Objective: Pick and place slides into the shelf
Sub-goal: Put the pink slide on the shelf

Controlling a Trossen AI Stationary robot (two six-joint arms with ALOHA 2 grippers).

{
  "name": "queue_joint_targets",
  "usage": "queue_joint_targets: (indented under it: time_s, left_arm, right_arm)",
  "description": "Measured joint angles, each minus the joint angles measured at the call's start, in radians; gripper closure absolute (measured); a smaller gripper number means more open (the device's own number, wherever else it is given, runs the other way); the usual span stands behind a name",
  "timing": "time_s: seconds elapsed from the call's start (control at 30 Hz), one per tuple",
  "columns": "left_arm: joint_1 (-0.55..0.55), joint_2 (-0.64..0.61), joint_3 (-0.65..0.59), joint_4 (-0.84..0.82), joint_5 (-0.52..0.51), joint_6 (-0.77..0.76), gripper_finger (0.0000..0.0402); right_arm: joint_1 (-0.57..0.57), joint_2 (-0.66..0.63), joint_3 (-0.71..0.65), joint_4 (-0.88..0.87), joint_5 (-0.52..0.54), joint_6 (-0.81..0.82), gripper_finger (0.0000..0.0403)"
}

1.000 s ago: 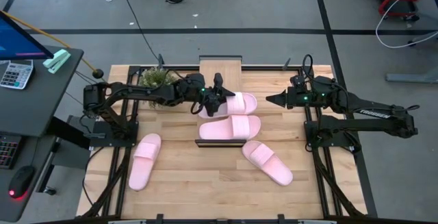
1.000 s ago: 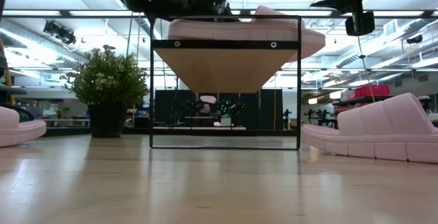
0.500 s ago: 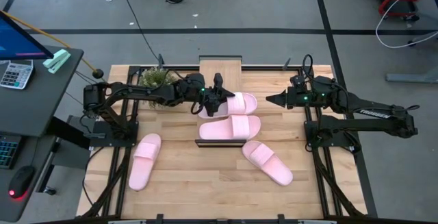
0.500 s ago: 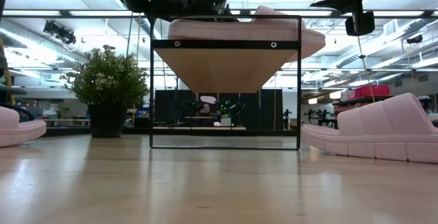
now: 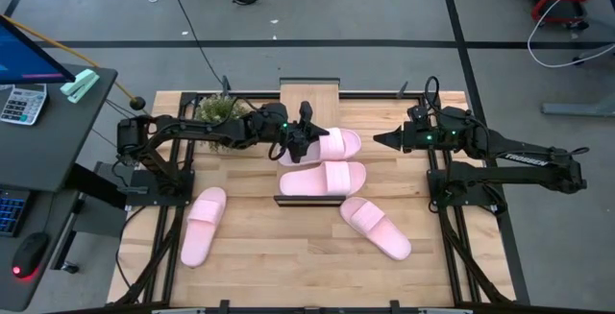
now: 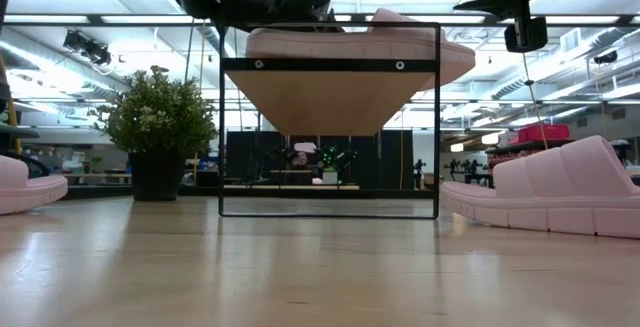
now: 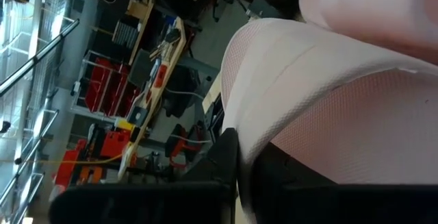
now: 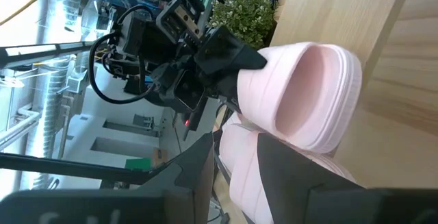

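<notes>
The left gripper sits at the heel end of a pink slide lying on the shelf, jaws nearly shut; the left wrist view shows one dark finger on each side of the strap's edge, so it appears to be pinching the strap. A second slide lies on the shelf just nearer the camera side of the gripper, and two more slides rest on the table, well apart from it.

The likely risk: the grip is on a soft foam edge, so the slide could bend and slip free, or drag and nudge its neighbour off the narrow plank when moved.

The right gripper hangs beyond the slide's toe, fingers partly apart, holding nothing.

Against the earlier frames, arms and slides lie in the same places; only the left jaws have drawn closer together.
</notes>
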Motion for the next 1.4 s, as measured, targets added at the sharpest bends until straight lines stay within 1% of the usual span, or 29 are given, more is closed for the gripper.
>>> queue_joint_targets:
  time_s: [0.27, 0.53, 0.67, 0.9, 1.4]
  left_arm:
    - [-0.009, 0.004, 0.0, 0.001, 0.019, 0.004, 0.036]
    - [-0.01, 0.034, 0.002, 0.012, 0.026, -0.004, 0.0374]
    - [-0.01, 0.035, 0.002, 0.011, 0.026, -0.02, 0.0371]
    - [0.01, 0.036, 0.001, 0.011, 0.031, -0.071, 0.0334]
    - [0.01, 0.038, -0.001, 0.052, 0.026, -0.1, 0.0252]
  right_arm:
    - [0.0, 0.0, 0.0, 0.0, 0.0, 0.0, 0.0282]
    - [0.0, 0.0, 0.0, 0.0, 0.0, 0.0, 0.0282]
    - [0.0, 0.0, 0.0, 0.0, 0.0, 0.001, 0.0282]
    - [0.0, 0.0, 0.0, 0.0, 0.0, 0.001, 0.0282]
    - [0.0, 0.0, 0.0, 0.0, 0.0, -0.001, 0.0282]
